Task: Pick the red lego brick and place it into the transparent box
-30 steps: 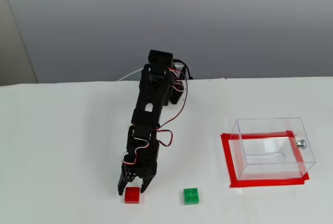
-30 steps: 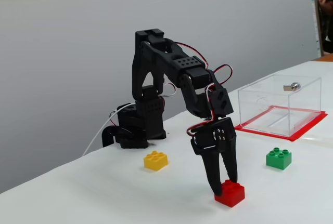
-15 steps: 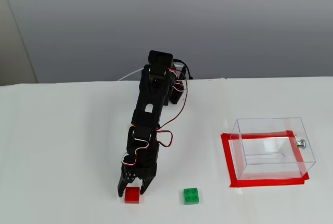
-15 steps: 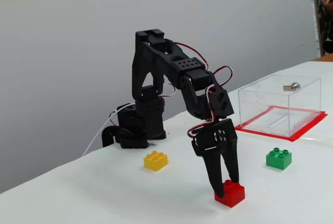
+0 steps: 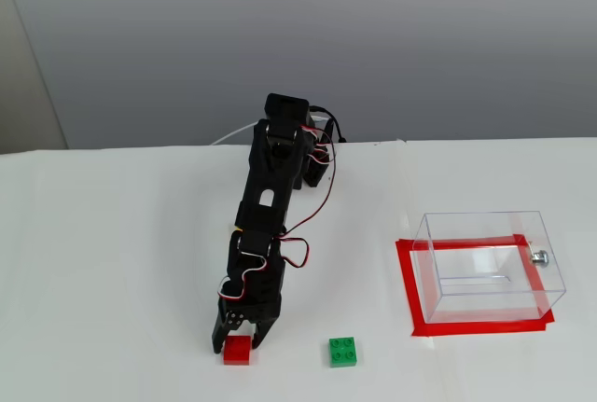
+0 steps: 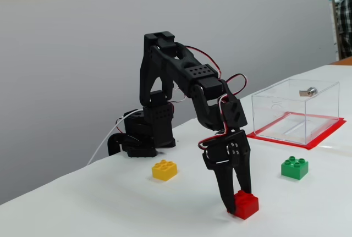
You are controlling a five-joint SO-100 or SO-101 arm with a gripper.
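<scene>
The red lego brick (image 5: 237, 352) (image 6: 247, 205) rests on the white table near the front edge. My gripper (image 5: 237, 339) (image 6: 236, 199) points straight down over it, with one finger on each side of the brick and the jaws drawn in to the brick's width. The fingertips reach the table. The transparent box (image 5: 480, 219) (image 6: 294, 105) stands empty at the right, well apart from the gripper, with a silver knob (image 5: 539, 256) (image 6: 311, 91) on one wall.
A green brick (image 5: 344, 352) (image 6: 295, 167) lies between the gripper and the box. A yellow brick (image 6: 165, 170) lies near the arm's base in a fixed view. Red tape (image 5: 480, 327) (image 6: 330, 132) frames the box's footprint. The arm's base (image 6: 143, 135) stands at the back.
</scene>
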